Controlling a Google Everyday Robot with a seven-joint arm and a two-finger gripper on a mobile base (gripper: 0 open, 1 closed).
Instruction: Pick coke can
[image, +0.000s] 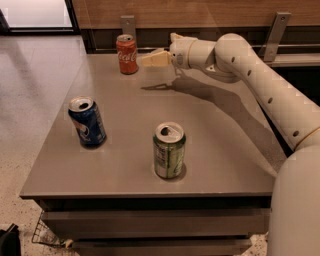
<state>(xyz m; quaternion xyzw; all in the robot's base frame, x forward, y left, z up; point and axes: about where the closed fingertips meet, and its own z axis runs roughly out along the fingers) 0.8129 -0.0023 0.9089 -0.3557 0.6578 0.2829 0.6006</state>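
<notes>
The gripper (150, 59) hangs at the far side of the table (220, 145), its spread impossible to tell; the upright coke can (127, 54) stands just left of it.

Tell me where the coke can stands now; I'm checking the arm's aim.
In the camera view, the coke can stands upright at the table's far edge, left of centre, with the hand close by on its right.

Cream end effector (143, 60) beside red, white-scripted coke can (127, 54); blue can (87, 122); green can (169, 151).
</notes>
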